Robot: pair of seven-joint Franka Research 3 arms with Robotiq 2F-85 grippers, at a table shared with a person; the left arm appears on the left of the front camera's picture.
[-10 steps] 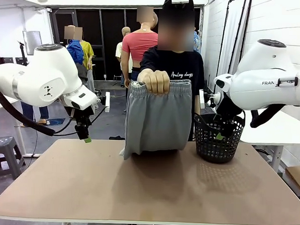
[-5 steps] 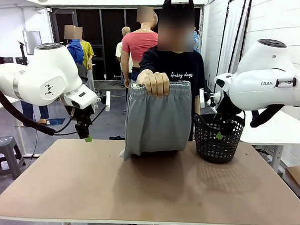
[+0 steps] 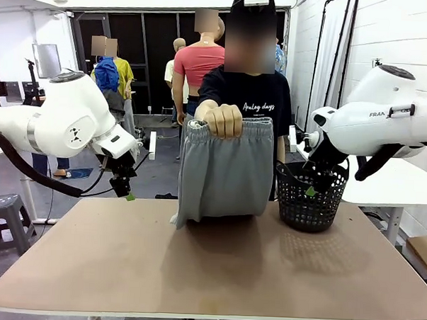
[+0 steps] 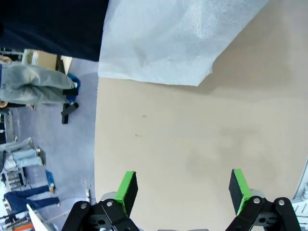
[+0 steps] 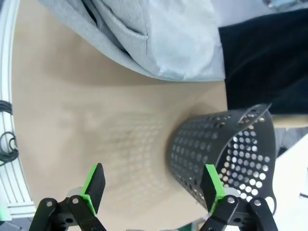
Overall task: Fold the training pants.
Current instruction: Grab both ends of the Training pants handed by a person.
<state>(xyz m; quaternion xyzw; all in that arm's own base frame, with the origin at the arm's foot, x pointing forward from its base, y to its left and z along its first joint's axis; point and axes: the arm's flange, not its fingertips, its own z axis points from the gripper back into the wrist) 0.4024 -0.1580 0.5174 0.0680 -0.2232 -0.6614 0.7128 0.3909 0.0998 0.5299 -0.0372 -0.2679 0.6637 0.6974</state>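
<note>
The person at the far side is holding the training pants up by the waistband in one hand. The grey cloth is hanging flat and facing the robot, and its lower edge appears to be touching the far part of the table. In my judgement the garment is being presented for laying out; no fold is showing yet.

The left gripper is hovering above the table's left side, well apart from the cloth. Its green pads are standing wide apart and gripping nothing. The right gripper is hanging over the table near the black mesh basket, likewise spread wide and empty.

Both arms are standing off to either side, probably so that the middle of the table is free for the pants to come down.
</note>
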